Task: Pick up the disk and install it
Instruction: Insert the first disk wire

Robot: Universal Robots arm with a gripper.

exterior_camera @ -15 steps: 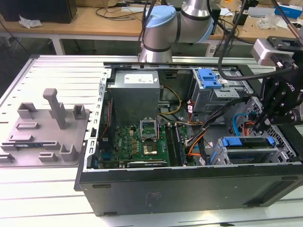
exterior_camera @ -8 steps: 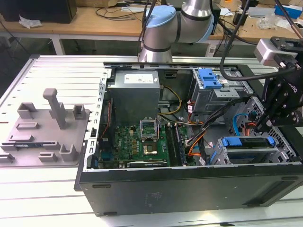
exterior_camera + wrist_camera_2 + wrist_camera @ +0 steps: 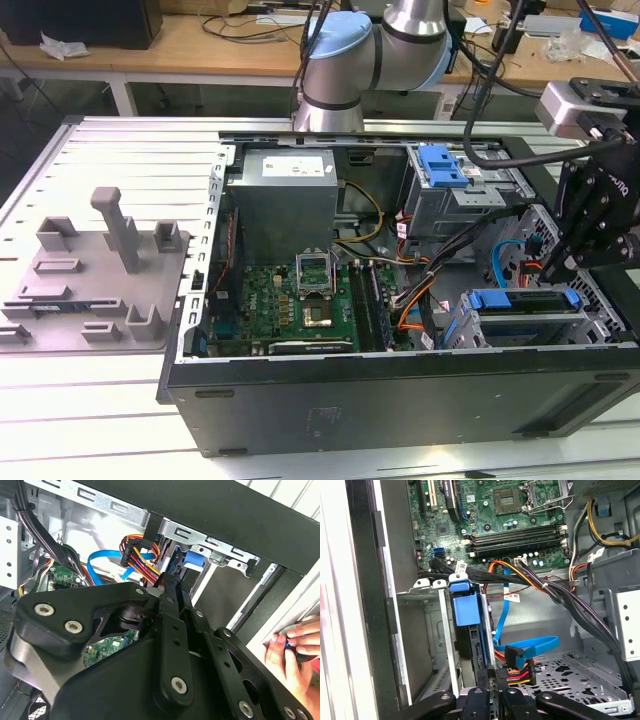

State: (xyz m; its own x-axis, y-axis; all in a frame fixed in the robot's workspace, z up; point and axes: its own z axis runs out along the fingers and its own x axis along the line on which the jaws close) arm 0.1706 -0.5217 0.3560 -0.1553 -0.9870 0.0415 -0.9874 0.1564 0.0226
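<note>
The disk [image 3: 522, 300], a flat drive in a blue carrier, stands on edge in the grey drive cage at the front corner of the open computer case on the exterior view's right. Its blue carrier tab [image 3: 465, 604] shows in both wrist views, and the tab [image 3: 193, 560] sits just past the fingertips. My black gripper [image 3: 562, 268] hangs over the disk's end nearest the case wall. Its fingers [image 3: 481, 699] are drawn close together on the carrier's edge, which runs down between them. The disk's metal body is mostly hidden inside the cage.
A blue data cable [image 3: 530, 647] and an orange, red and yellow power plug [image 3: 516, 672] lie beside the cage. The motherboard [image 3: 300, 300], the power supply [image 3: 285, 195] and a second blue-latched bay [image 3: 442, 165] are in the case. A person's hand [image 3: 292, 647] rests outside the case wall.
</note>
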